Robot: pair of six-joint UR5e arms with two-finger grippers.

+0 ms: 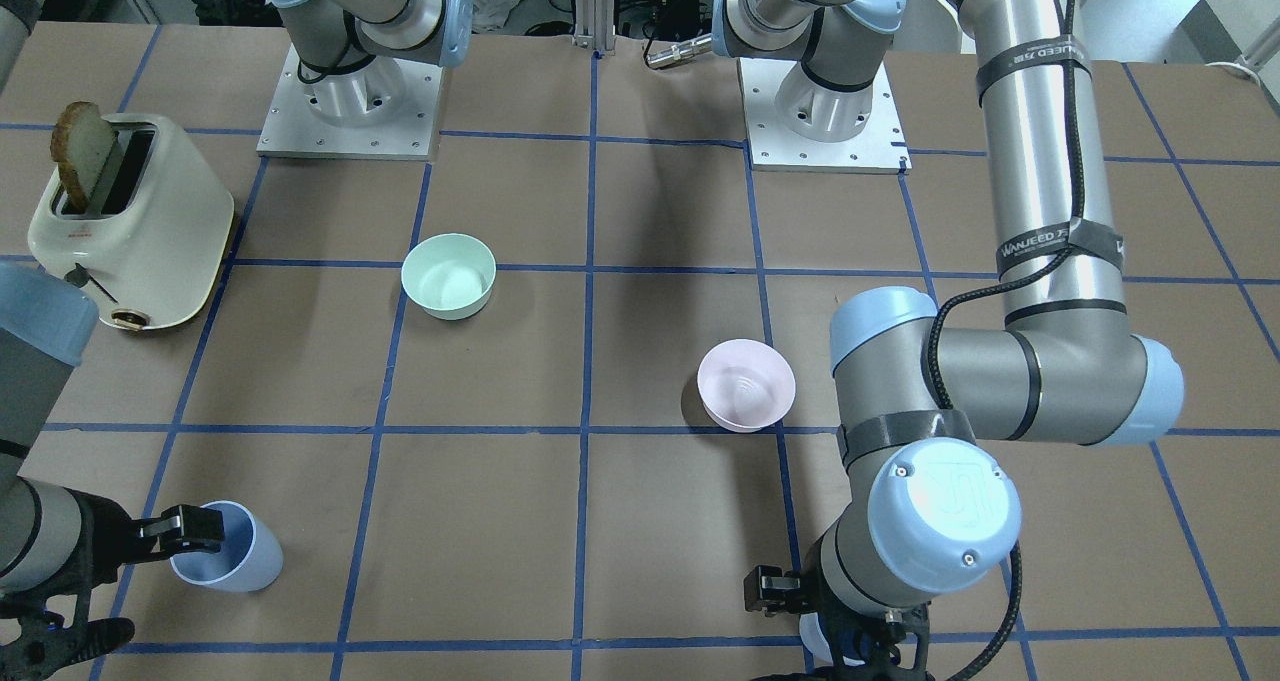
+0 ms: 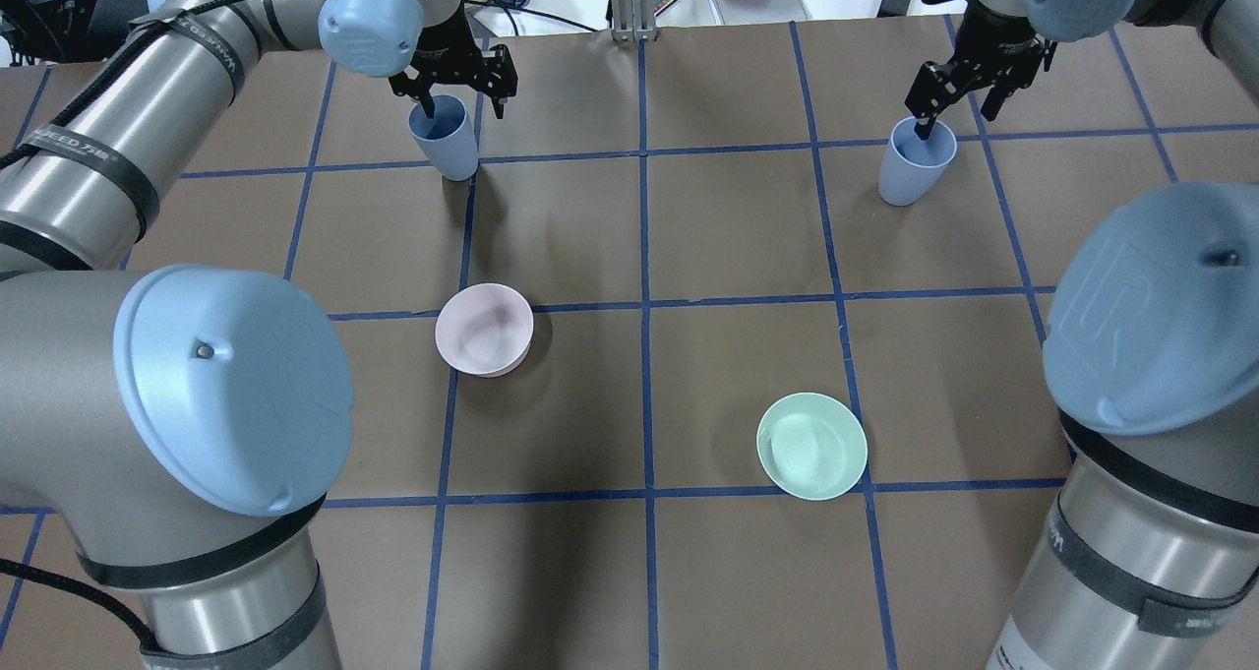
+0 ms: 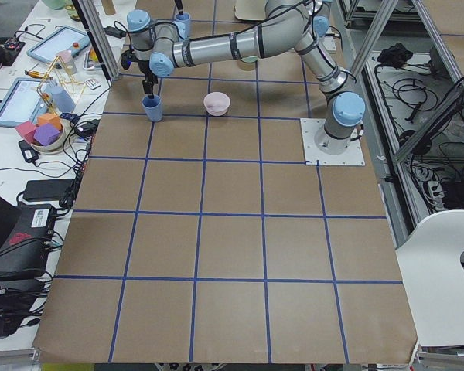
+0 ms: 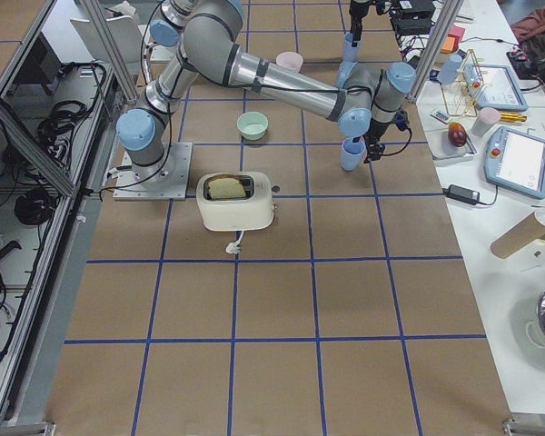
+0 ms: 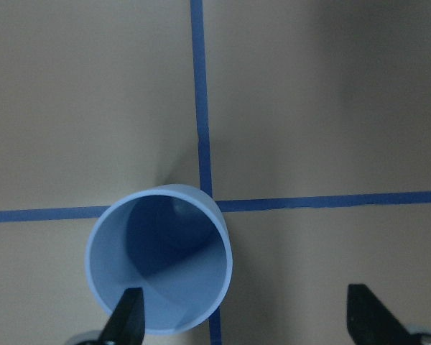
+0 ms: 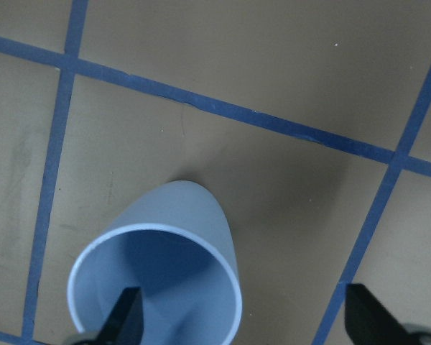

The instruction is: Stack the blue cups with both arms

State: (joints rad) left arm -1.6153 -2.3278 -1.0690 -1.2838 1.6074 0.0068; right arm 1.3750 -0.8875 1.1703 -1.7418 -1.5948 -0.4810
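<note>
Two blue cups stand upright on the brown table near its far edge. The left blue cup (image 2: 454, 153) is under my left gripper (image 2: 462, 99), which is open; one finger (image 5: 129, 316) is above the cup's opening and the other finger (image 5: 366, 316) is off to its side. The right blue cup (image 2: 905, 178) is under my right gripper (image 2: 956, 117), also open, with one finger (image 6: 126, 316) above the cup's opening and the other off to its side. In the front-facing view the right cup (image 1: 228, 546) shows clearly; the left cup is mostly hidden under the wrist.
A pale pink bowl (image 2: 484, 329) sits mid-table on the left, and a mint-green bowl (image 2: 811, 446) nearer the robot on the right. A cream toaster (image 1: 130, 221) with a slice of bread stands by the right arm's side. Clutter lies beyond the far edge.
</note>
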